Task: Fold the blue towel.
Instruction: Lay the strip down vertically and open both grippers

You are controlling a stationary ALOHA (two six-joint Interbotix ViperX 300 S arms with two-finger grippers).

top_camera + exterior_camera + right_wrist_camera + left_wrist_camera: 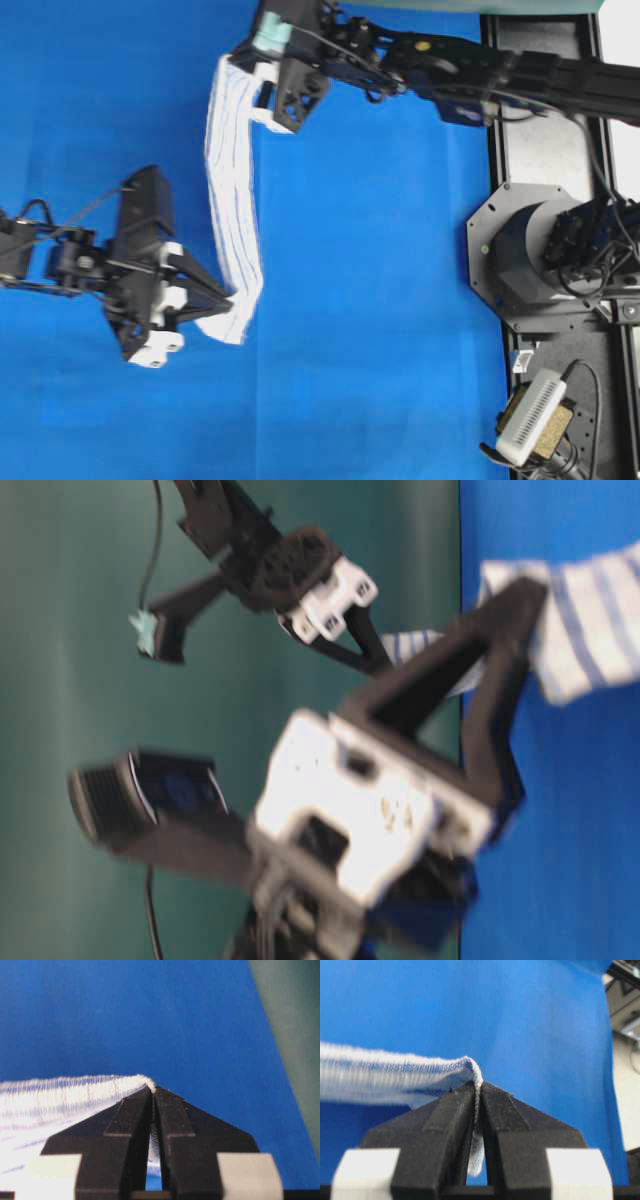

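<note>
The blue towel, white with thin blue stripes, is held up off the blue table covering as a narrow sagging band strung between both grippers. My left gripper is shut on its near corner. In the left wrist view that corner of the towel is pinched between the left gripper's black fingers. My right gripper is shut on the far corner. In the right wrist view the towel's edge is clamped at the right gripper's tips. The table-level view shows the towel above the covering.
The right arm's black base stands on a grey strip beside the covering's right edge. A white ribbed device lies at the bottom right. A green backdrop rises beyond the table's far edge.
</note>
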